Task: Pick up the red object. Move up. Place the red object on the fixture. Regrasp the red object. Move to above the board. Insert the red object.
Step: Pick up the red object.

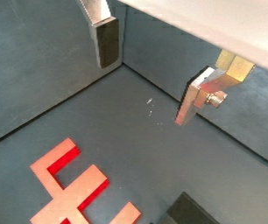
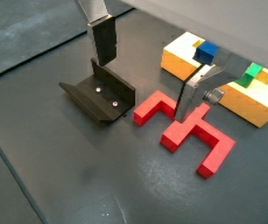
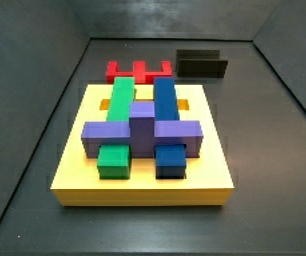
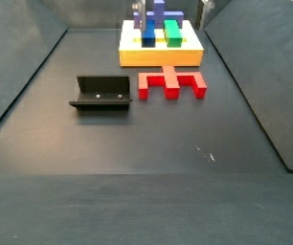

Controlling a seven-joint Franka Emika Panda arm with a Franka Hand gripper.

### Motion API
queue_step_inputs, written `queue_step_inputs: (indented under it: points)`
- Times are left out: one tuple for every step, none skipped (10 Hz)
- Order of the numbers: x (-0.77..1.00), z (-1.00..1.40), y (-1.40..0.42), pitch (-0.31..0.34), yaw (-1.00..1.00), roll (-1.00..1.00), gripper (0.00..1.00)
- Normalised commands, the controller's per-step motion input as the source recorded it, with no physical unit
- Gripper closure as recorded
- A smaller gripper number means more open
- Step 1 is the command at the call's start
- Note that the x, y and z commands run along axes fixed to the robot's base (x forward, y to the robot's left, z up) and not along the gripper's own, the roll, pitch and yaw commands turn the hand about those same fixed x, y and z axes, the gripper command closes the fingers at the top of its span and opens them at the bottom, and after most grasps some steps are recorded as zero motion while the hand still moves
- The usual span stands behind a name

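Your gripper (image 2: 148, 66) hangs above the red object (image 2: 183, 131), fingers spread and empty. The red object lies flat between the fixture (image 2: 102, 98) and the board (image 2: 265, 103), ready for pickup.

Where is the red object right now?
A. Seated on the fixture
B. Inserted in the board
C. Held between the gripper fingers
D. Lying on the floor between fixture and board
D: the red object lies flat on the floor, beside the fixture and before the board; the gripper is open and holds nothing.
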Motion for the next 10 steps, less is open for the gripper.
queue_step_inputs:
  points:
    - [0.09, -0.23, -0.4, -0.107, 0.0, -0.04, 0.0]
    - [0.0, -0.44, -0.9, -0.127, 0.07, 0.0, 0.0]
    - [-0.08, -0.62, -1.0, -0.106, 0.0, 0.12, 0.0]
    - [-0.05, -0.75, -1.0, -0.096, 0.0, 0.14, 0.0]
    - [-0.04, -0.89, -1.0, -0.11, 0.03, 0.11, 0.0]
    - [-0.07, -0.92, -1.0, -0.116, 0.05, 0.08, 0.0]
    - [-0.2, -0.91, -0.73, -0.147, 0.05, 0.08, 0.0]
    - [-0.19, -0.88, -0.49, -0.173, 0.0, 0.09, 0.0]
    - [-0.15, -0.76, -0.37, -0.204, 0.0, 0.21, 0.0]
    - [-0.07, -0.73, -0.23, -0.156, 0.0, 0.27, 0.0]
